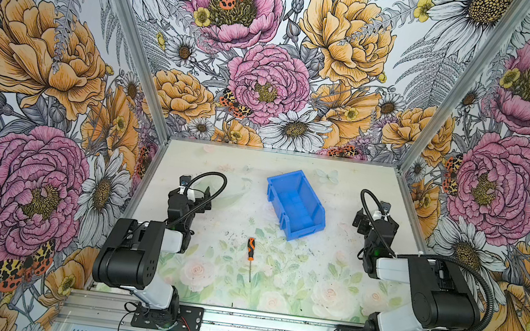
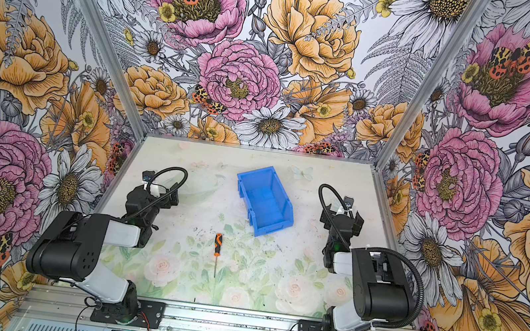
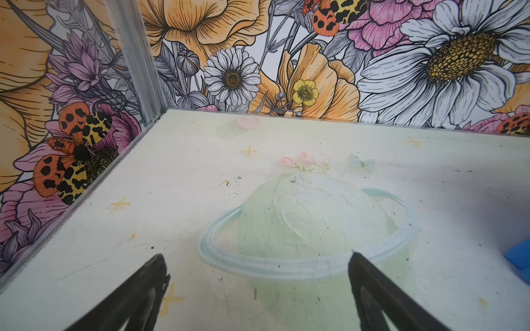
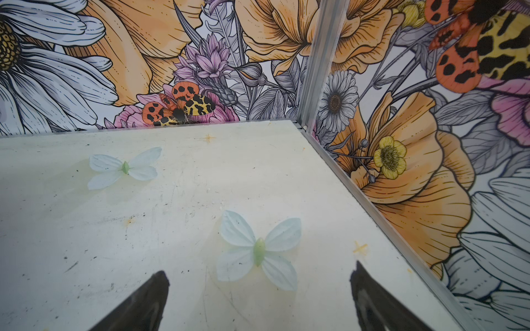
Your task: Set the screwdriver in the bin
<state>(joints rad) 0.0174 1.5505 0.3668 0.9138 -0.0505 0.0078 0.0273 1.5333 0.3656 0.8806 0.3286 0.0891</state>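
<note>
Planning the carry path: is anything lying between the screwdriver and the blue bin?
Nothing visible does. In both top views the screwdriver lies alone, apart from the bin, with only bare tabletop between them.

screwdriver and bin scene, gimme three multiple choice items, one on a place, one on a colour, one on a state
1. The right hand is: A open, empty; B shut, empty; C holding something.
2. The screwdriver, relative to the bin, is: A inside it; B on the table, outside it; C in the right hand.
3. The bin's colour: A red; B blue; C green.
A: its jaws stand apart over bare table. B: both top views show it lying apart from the bin. B: its walls are bright blue.
</note>
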